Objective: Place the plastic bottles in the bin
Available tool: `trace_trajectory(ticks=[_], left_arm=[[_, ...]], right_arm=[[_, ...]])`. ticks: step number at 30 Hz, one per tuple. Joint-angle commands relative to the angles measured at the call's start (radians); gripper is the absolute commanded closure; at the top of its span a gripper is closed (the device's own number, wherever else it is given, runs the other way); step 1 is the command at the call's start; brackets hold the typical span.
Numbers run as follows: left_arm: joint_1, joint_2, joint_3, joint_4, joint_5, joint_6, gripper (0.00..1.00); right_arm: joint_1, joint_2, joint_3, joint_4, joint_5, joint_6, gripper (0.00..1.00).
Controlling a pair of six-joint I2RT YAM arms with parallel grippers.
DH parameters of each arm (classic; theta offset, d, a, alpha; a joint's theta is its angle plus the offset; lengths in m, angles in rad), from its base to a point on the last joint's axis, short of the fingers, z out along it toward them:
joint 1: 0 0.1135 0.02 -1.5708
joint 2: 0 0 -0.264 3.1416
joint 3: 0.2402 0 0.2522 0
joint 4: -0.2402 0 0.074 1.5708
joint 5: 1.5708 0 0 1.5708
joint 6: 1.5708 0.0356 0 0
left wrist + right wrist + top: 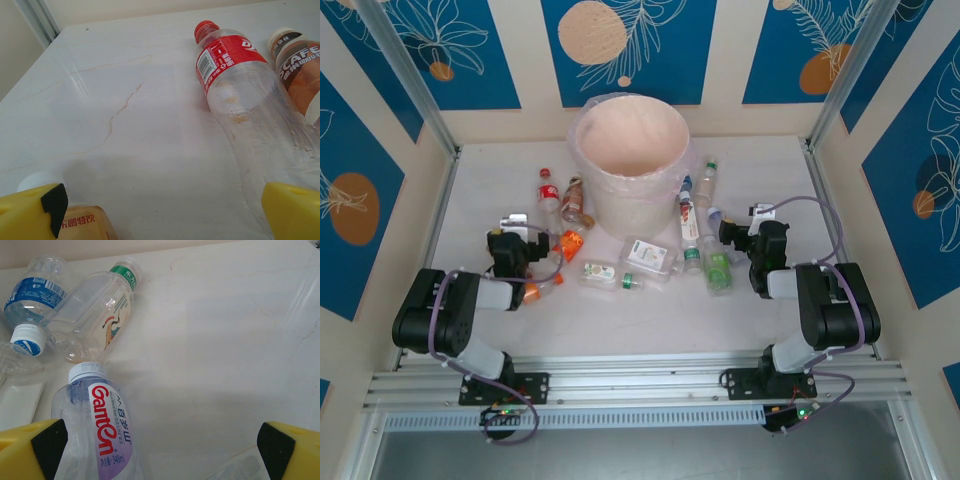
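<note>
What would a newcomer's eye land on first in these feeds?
The big cream bin at the back centre of the table looks empty, with plastic bottles lying strewn around its base on both sides. In the wrist views, a red-labelled bottle lies ahead of the left gripper, and a Ganten bottle lies between the fingers of the right gripper, both with yellow fingers wide open.
</note>
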Motion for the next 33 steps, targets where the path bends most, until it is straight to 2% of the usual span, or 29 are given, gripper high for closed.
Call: trace_trajectory(ticks=[1, 4, 7, 9, 11, 14, 18, 20, 22, 27, 33], left_arm=[[0.009, -0.019, 0.014, -0.006, 0.025, 0.001, 0.0], [0.009, -0.098, 0.046, -0.137, 0.04, 0.009, 0.0], [0.01, -0.22, 0.077, -0.303, -0.024, -0.03, 0.0], [0.009, -0.299, 0.064, -0.333, -0.056, -0.064, 0.0], [0.009, -0.381, 0.063, -0.39, -0.09, -0.115, 0.0], [0.009, -0.493, 0.095, -0.565, -0.146, -0.228, 0.0], [0.01, -0.629, 0.107, -0.737, -0.133, -0.426, 0.0], [0.011, -0.679, 0.094, -0.775, -0.126, -0.494, 0.0], [0.012, -0.718, 0.07, -0.797, -0.16, -0.552, 0.0], [0.015, -0.769, 0.033, -0.79, -0.169, -0.541, 0.0], [0.016, -0.78, 0.019, -0.779, -0.202, -0.562, 0.0]], right_arm=[[0.002, -0.023, -0.008, 0.025, 0.02, 0.006, 0.01], [0.004, -0.095, -0.002, -0.047, 0.018, 0.002, 0.0], [0.001, -0.213, -0.003, -0.139, 0.039, 0.016, 0.0], [-0.004, -0.299, 0.003, -0.216, 0.061, 0.046, 0.01], [-0.009, -0.378, 0.02, -0.314, 0.076, 0.095, 0.01], [-0.017, -0.478, 0.062, -0.507, 0.109, 0.194, 0.0], [-0.027, -0.551, 0.113, -0.785, 0.207, 0.411, 0.0], [-0.035, -0.564, 0.117, -0.892, 0.223, 0.517, 0.0], [-0.041, -0.571, 0.107, -0.939, 0.213, 0.539, 0.0], [-0.077, -0.524, 0.14, -1.01, 0.142, 0.46, 0.0], [-0.079, -0.359, 0.317, -1.176, 0.182, 0.381, 0.0]])
